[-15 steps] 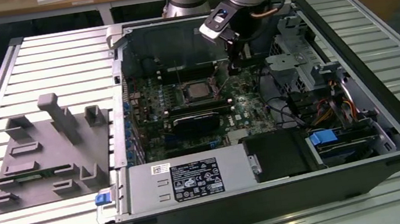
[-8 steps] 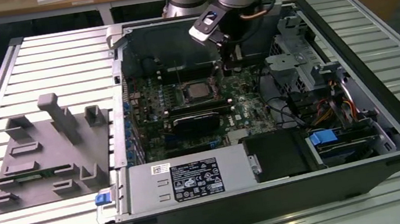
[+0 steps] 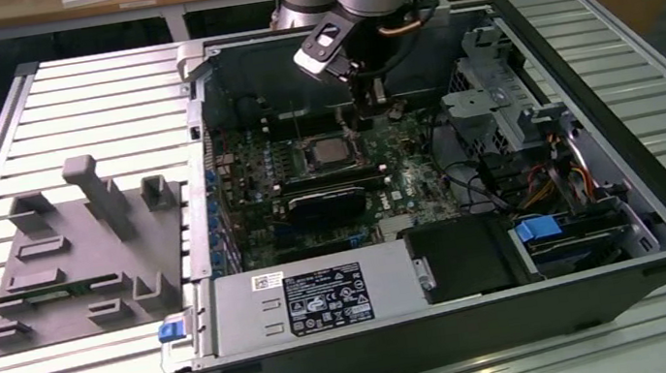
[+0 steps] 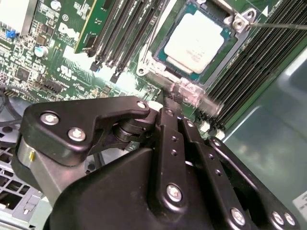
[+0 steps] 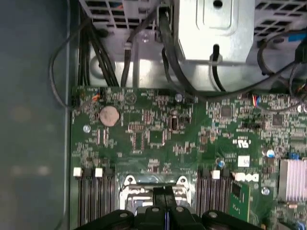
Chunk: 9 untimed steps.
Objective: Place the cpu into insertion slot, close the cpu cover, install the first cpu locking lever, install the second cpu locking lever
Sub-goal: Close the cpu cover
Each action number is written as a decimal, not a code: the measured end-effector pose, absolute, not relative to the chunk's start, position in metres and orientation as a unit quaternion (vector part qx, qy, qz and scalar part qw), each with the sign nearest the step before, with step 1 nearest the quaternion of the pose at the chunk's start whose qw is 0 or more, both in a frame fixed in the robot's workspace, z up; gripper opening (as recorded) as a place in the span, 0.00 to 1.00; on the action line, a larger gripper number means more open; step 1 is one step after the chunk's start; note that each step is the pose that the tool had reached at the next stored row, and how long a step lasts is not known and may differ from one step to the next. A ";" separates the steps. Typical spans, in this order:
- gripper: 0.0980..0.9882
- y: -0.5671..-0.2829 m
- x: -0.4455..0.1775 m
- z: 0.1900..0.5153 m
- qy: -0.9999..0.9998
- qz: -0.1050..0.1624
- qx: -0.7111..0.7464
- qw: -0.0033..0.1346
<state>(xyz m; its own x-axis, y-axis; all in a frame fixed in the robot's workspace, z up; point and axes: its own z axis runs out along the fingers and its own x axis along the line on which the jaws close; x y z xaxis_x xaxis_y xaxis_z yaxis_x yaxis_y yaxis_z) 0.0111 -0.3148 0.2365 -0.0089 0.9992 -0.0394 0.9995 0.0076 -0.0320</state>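
In the exterior view the computer case (image 3: 459, 340) lies open on the slatted desk (image 3: 98, 92), beside a grey fixture (image 3: 81, 251). The arm reaches down into the case, and the gripper (image 3: 361, 109) hangs just beside the far edge of the insertion slot (image 3: 305, 156). The cpu (image 3: 331, 151) already sits in the slot as a dull silver square.

In the second wrist view the cpu (image 4: 199, 40) lies flat and square in its seat, pale grey with rounded corners and a thin green border. The cpu cover (image 4: 238, 20) seems to be down around it, its silvery tab showing at one corner. A thin lever (image 4: 283, 25) runs out from that corner over the memory slots (image 4: 120, 33). The gripper (image 4: 188, 91) tapers towards the near edge of the slot, close to it, though contact is not clear.

In the first wrist view the fingers (image 5: 164, 196) are pressed together with nothing visible between them, right over the rim of the insertion slot (image 5: 132, 190) on the green circuit board (image 5: 153, 124).

The work looks to be at the cover or lever stage. To do it well, the closed tip should bear on bare metal frame or rod only, never on the chip's top. Pressure should be steady and straight, so the thin rod does not slip off sideways into the memory slots.
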 end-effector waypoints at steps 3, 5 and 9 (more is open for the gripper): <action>0.00 -0.315 0.010 0.237 0.710 -0.025 0.704 0.003; 0.00 -0.315 0.009 0.237 0.710 -0.024 0.704 0.004; 0.00 -0.315 0.003 0.236 0.710 -0.010 0.704 0.018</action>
<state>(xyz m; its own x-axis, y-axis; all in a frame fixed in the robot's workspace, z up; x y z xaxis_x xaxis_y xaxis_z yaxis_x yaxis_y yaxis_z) 0.0034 -0.3148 0.2365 -0.0076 0.9992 -0.0398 0.9999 0.0080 0.0104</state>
